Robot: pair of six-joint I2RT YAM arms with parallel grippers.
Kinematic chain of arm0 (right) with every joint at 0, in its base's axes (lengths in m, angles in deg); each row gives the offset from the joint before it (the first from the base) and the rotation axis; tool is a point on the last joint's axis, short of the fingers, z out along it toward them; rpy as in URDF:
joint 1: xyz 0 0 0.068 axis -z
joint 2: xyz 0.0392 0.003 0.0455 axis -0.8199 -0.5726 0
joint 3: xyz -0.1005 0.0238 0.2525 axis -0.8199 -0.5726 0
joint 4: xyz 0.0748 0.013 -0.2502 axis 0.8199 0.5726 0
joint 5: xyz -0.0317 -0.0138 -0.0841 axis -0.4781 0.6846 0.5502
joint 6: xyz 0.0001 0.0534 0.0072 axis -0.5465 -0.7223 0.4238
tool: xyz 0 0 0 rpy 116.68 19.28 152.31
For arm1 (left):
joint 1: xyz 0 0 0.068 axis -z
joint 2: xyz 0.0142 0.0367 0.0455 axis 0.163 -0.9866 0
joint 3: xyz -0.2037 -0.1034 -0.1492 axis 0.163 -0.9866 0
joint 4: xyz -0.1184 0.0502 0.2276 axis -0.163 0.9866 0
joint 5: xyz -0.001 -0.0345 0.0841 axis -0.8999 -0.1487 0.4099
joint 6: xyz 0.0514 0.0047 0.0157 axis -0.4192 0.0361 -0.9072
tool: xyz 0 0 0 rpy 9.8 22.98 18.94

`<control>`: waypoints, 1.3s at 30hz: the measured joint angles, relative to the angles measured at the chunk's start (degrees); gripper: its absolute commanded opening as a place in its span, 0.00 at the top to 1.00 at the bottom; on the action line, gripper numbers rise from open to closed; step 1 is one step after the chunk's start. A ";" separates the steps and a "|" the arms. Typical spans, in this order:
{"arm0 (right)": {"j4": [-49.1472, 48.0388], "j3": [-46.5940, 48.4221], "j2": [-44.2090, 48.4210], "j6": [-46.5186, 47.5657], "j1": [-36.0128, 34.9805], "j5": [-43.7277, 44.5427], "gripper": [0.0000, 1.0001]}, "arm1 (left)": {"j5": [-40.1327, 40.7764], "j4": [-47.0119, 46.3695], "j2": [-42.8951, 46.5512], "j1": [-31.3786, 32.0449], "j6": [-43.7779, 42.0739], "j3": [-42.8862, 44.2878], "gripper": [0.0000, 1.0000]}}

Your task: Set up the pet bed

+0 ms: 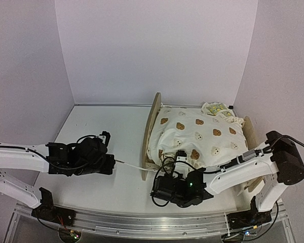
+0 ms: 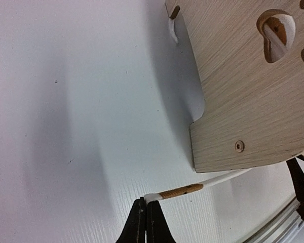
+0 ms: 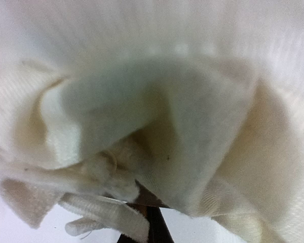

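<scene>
Cream bear-print cushion (image 1: pixel 197 134) already covers your pet bed (image 1: pixel 152 126) on the counter (image 1: pixel 101 126). Left end effector (image 2: pixel 146 203) is clenched on a white cord (image 2: pixel 177 191) beside the bed. Right end effector (image 3: pixel 147 212) grasps a white cord at the cushion's near corner. Straightening likely remains.

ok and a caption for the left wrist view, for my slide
Left gripper shut on the tip of a white cord that leads to the wooden end of the bed.

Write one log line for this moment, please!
left gripper shut on white cord | right gripper shut on white cord | bear-print cushion lying on pet bed
</scene>
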 measured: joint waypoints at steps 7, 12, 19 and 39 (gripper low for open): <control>4.54 -2.66 5.21 0.55 0.18 0.06 0.94 | 4.25 4.98 1.71 -1.41 1.74 -0.77 1.00; 7.89 -5.27 5.48 0.62 0.54 0.26 0.94 | 6.68 7.14 1.74 -1.56 2.69 -1.87 0.95; 9.53 -4.96 6.16 3.40 0.55 -0.42 0.86 | 8.73 8.75 3.85 -2.13 2.51 -1.95 0.78; 11.45 6.77 6.66 23.59 0.22 -22.60 0.31 | 6.04 9.38 5.37 -2.34 -5.87 2.95 0.40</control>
